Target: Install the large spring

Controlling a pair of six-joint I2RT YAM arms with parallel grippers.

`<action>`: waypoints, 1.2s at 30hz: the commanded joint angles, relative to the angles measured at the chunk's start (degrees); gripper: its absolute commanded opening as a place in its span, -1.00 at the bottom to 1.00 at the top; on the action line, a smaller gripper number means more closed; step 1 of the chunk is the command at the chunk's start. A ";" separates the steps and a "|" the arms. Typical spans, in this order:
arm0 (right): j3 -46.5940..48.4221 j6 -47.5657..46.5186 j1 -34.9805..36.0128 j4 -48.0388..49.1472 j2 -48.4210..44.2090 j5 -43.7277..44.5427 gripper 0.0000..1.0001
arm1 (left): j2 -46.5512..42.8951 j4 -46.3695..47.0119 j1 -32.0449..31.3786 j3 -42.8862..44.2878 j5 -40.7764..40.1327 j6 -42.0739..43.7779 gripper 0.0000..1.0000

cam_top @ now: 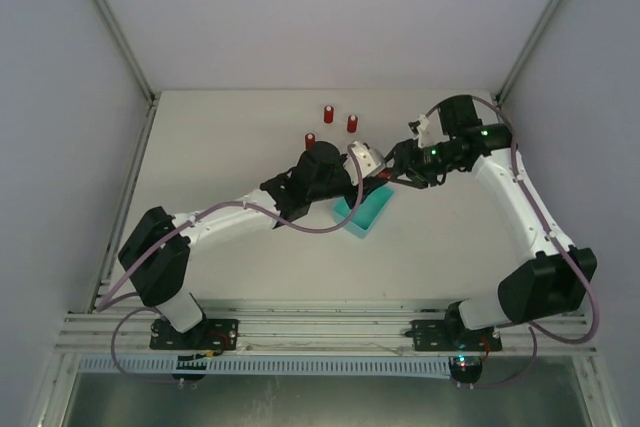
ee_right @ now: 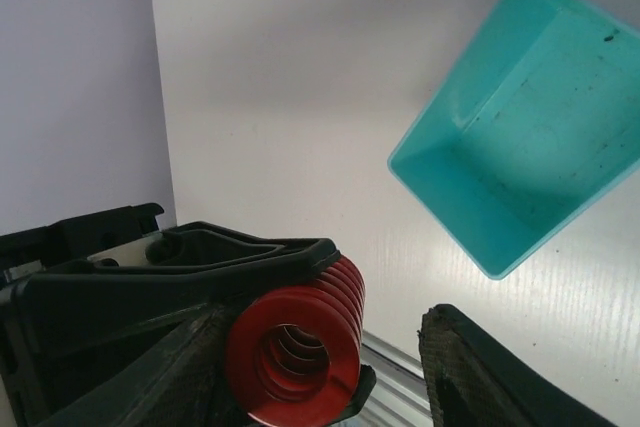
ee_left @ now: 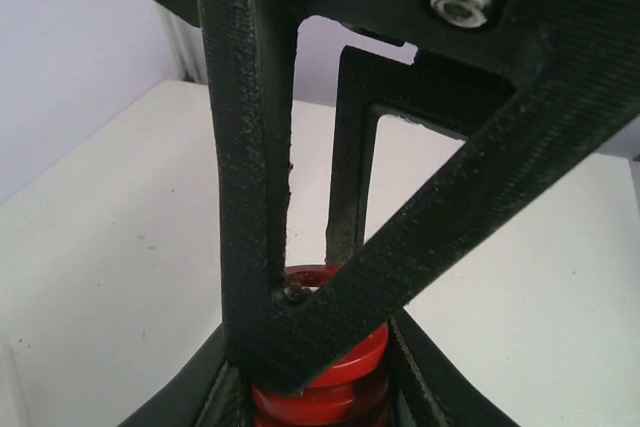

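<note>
The large red spring (ee_right: pixel 295 347) is clamped between the black fingers of my left gripper (ee_left: pixel 318 387), coils stacked towards the camera in the left wrist view (ee_left: pixel 330 367). My right gripper (ee_right: pixel 350 377) is open, with the spring lying between its fingers, closer to the left one; the right finger (ee_right: pixel 490 382) stands apart from it. In the left wrist view a right gripper finger (ee_left: pixel 440 217) crosses in front of the spring. In the top view both grippers, left (cam_top: pixel 352 169) and right (cam_top: pixel 393 162), meet above the table centre beside a small white-silver part (cam_top: pixel 366 157).
A teal bin (cam_top: pixel 362 209) sits just in front of the grippers and also shows in the right wrist view (ee_right: pixel 520 137). Three small red springs (cam_top: pixel 328 113) (cam_top: pixel 352 123) (cam_top: pixel 310 140) stand upright further back. A silver ridged strip (ee_right: pixel 400 365) shows below the spring.
</note>
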 commanded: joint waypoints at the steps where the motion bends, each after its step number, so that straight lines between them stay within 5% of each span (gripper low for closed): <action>1: 1.56 -2.76 1.69 -1.57 2.74 -0.93 0.00 | -1.58 4.20 -0.18 0.63 3.90 2.40 -1.00; 8: 2.60 -2.79 3.19 0.04 4.89 -4.96 -0.80 | -2.18 3.84 -0.10 -0.89 -1.02 2.34 -1.00; 13: 4.26 0.38 3.24 3.41 6.05 -6.27 -1.00 | -3.50 3.44 1.53 -2.99 -4.02 0.81 -0.52; 18: 4.62 2.86 3.19 5.54 6.78 -3.93 -1.00 | -5.26 2.88 2.56 -5.64 -5.68 0.23 0.16; 19: 4.60 2.72 3.16 5.20 6.96 -2.86 -0.99 | -5.58 2.59 2.67 -6.22 -5.71 0.36 0.74; 20: 4.67 2.57 3.15 5.00 7.07 -1.48 -0.97 | -6.13 2.19 2.72 -6.64 -5.77 0.35 0.98; 29: 7.03 3.72 4.47 10.31 10.65 18.23 -1.00 | -13.93 -4.47 5.48 -13.89 -10.19 -9.10 0.98; 36: 17.10 -2.77 10.10 8.88 19.58 33.78 -1.00 | -18.65 -12.08 15.81 -17.82 -11.51 -23.75 0.98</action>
